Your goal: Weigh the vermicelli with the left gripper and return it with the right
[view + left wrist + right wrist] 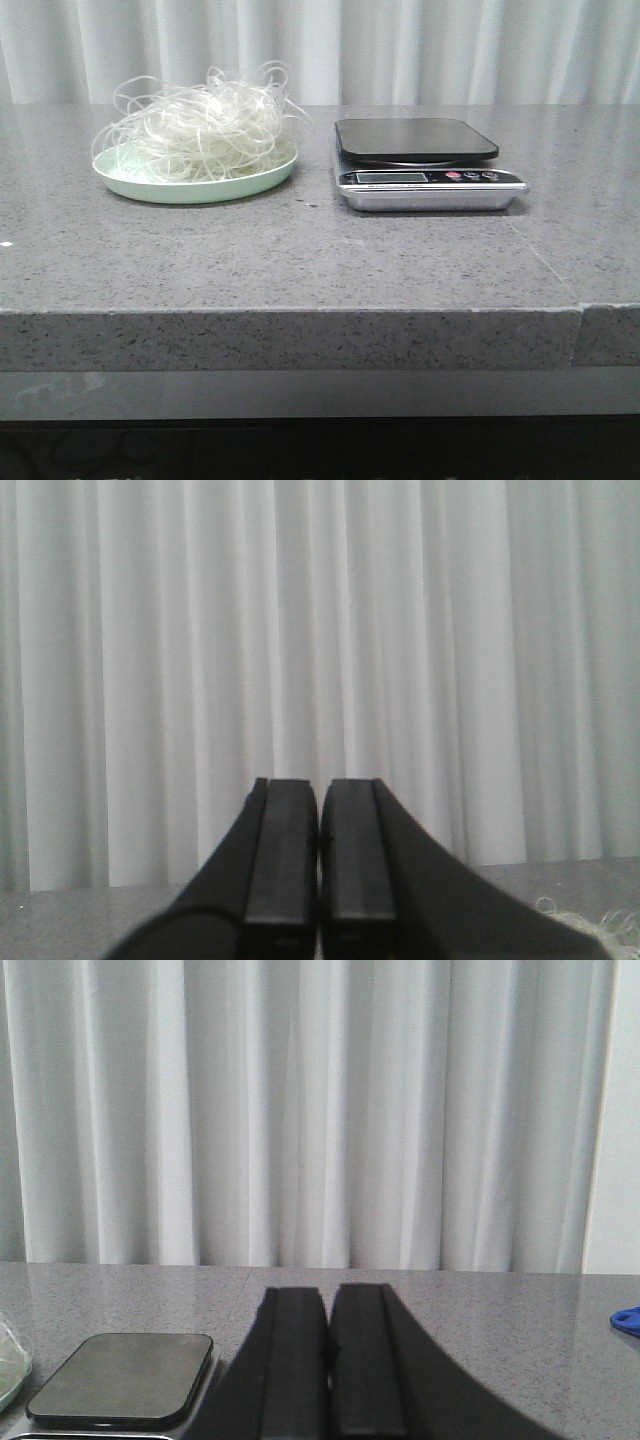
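Observation:
The vermicelli point(205, 125), a fluffy nest of thin translucent white strands, lies on a pale green plate point(150, 187) at the left of the grey stone table. A kitchen scale point(420, 160) with a black weighing pad and a silver front stands to its right, nothing on it. Neither gripper shows in the front view. In the left wrist view my left gripper point(319, 784) is shut and empty, facing the curtain; a few strands point(590, 920) show at the edge. In the right wrist view my right gripper point(329, 1290) is shut and empty, beside the scale's pad point(125, 1378).
A white pleated curtain point(320, 50) hangs behind the table. The table's front edge point(300, 310) runs across the front view, with a seam at the right. A small blue object point(627, 1320) lies on the table at the far side of the right wrist view.

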`<state>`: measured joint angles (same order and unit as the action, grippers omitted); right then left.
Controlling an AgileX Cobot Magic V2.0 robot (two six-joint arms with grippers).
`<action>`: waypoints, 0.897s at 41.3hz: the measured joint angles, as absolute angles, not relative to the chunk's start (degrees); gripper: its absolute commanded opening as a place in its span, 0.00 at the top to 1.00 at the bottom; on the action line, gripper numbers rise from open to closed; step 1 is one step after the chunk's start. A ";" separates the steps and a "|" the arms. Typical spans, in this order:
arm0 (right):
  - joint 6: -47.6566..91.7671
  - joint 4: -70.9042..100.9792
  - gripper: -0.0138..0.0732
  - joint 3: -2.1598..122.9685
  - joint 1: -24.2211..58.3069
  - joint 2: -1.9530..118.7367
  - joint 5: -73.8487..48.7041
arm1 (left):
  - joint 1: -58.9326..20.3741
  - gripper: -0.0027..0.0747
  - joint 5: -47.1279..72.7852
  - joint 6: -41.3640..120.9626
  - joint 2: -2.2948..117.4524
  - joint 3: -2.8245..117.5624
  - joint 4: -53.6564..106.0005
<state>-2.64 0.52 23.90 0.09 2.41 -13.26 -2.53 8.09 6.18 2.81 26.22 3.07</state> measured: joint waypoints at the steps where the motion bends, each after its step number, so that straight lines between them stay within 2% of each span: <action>1: -2.64 0.52 0.67 25.06 0.09 3.16 -14.58 | -2.53 0.78 9.17 6.18 3.50 27.43 3.07; 13: -2.64 0.52 0.67 37.72 0.09 17.09 -28.00 | -2.53 0.78 22.40 6.18 14.84 38.70 3.04; 24: -2.64 0.52 0.67 38.47 0.09 28.56 -32.76 | -2.53 0.78 28.82 6.18 23.43 38.88 3.04; 37: -2.64 0.52 0.67 38.47 0.09 37.52 -33.75 | -2.53 0.78 29.32 6.18 30.50 35.90 3.04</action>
<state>-2.64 0.52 38.47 0.09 37.52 -33.75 -2.53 29.32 6.18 30.50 35.90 3.04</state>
